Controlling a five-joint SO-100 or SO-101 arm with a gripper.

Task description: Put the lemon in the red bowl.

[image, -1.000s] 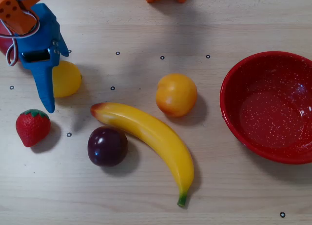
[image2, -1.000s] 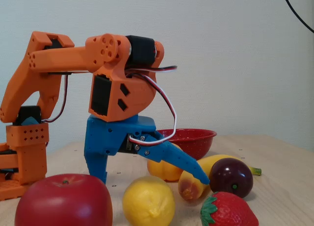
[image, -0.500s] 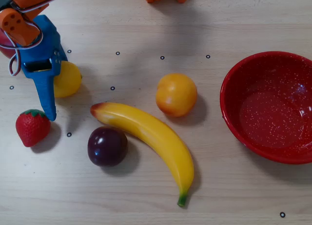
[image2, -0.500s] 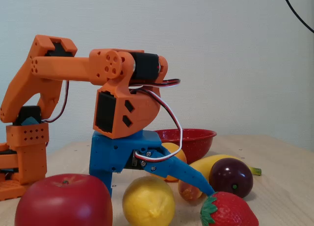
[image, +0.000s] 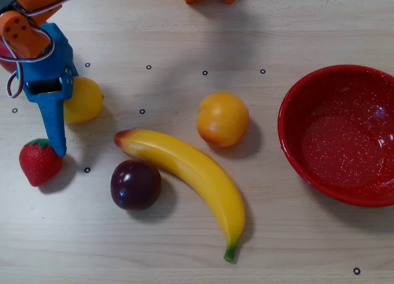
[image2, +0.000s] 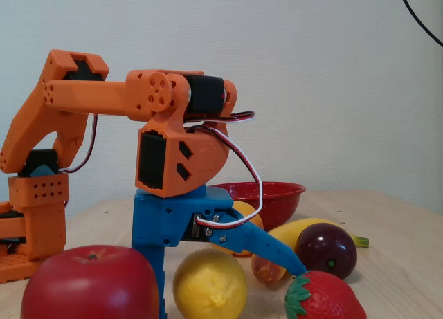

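The lemon point(image: 85, 100) lies at the far left of the overhead view, its left side hidden under my blue gripper point(image: 54, 121). In the fixed view the lemon point(image2: 208, 286) sits low between the spread jaws of the gripper point(image2: 225, 291). One jaw stands upright and the other reaches out toward the strawberry. The gripper is open and holds nothing. I cannot tell whether either jaw touches the lemon. The red bowl point(image: 292, 151) stands empty at the right edge of the overhead view. In the fixed view the red bowl point(image2: 266, 192) is behind the arm.
A strawberry point(image: 39, 162) lies just below the gripper tip. A dark plum point(image: 135, 184), a banana point(image: 191, 170) and an orange-yellow fruit point(image: 223, 119) lie between the lemon and the bowl. A red apple point(image2: 90, 286) sits beside the gripper.
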